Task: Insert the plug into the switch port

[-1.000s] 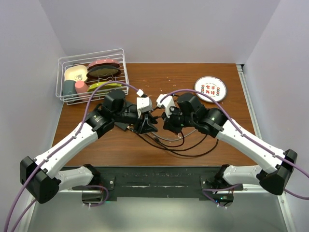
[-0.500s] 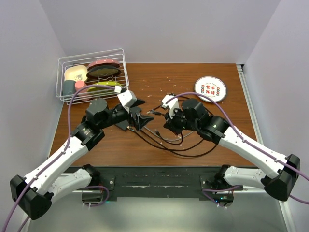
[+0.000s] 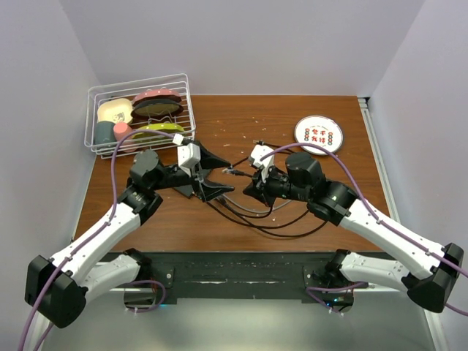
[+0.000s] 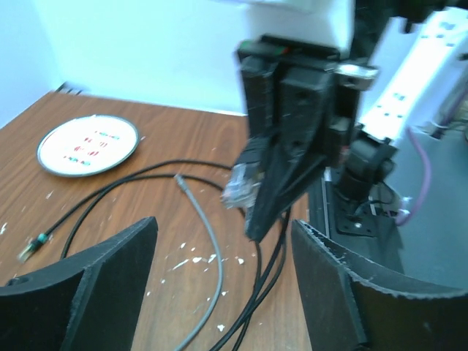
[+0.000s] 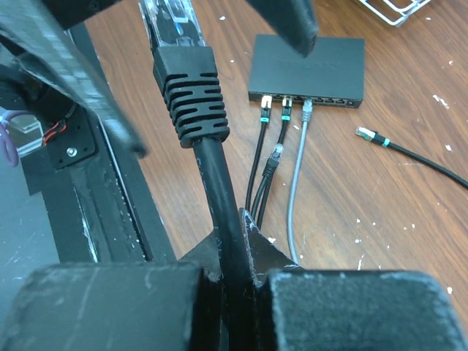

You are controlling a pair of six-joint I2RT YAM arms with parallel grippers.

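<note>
The counter (image 3: 292, 117) carries the switch (image 5: 306, 69), lying flat. The left end effector (image 3: 218, 174) is spread and empty; the right end effector (image 5: 230, 263) pinches the cable (image 5: 216, 183) behind the plug (image 5: 179, 80), raised above the counter. Step, as judged: handing over; next, the left end effector closes on the plug.

No legible text is found. Red marks are printed on the white disc (image 3: 319, 134) but cannot be read.

White arms (image 3: 102, 230), black joints (purple cables (image 3: 113, 170))
</note>
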